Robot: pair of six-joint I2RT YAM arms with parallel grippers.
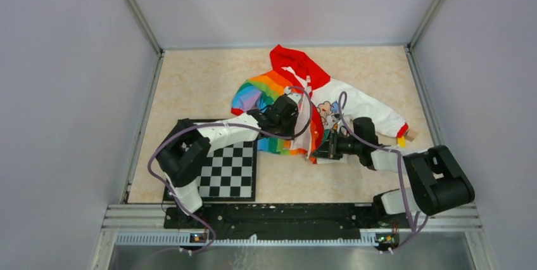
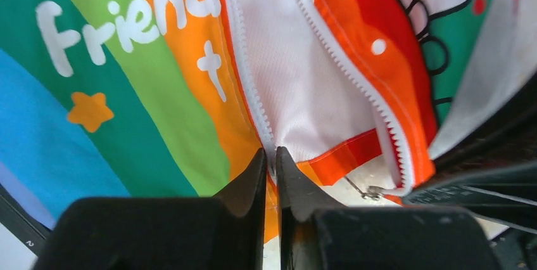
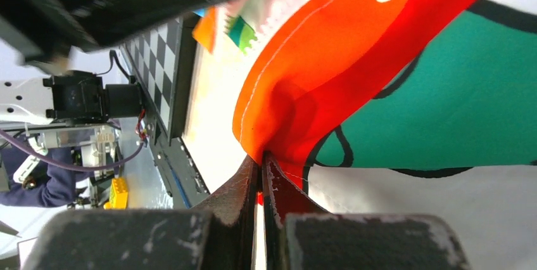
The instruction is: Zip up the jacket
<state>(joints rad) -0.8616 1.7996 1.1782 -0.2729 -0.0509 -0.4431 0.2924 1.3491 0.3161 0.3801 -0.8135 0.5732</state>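
The jacket lies spread on the table, red hood at the far end, rainbow half on the left, white cartoon half on the right. Its front is open, with the white lining showing between the two white zipper rows. My left gripper is shut on the rainbow half's zipper edge near the hem; from above the left gripper sits over the jacket's middle. My right gripper is shut on the other half's orange-red front edge; from above the right gripper sits at the hem. A small metal piece hangs at the bottom of the other zipper row.
A black-and-white checkerboard lies at the near left, under the left arm. A small light block lies by the jacket's right cuff. Grey walls close the table on three sides and a black rail runs along the near edge.
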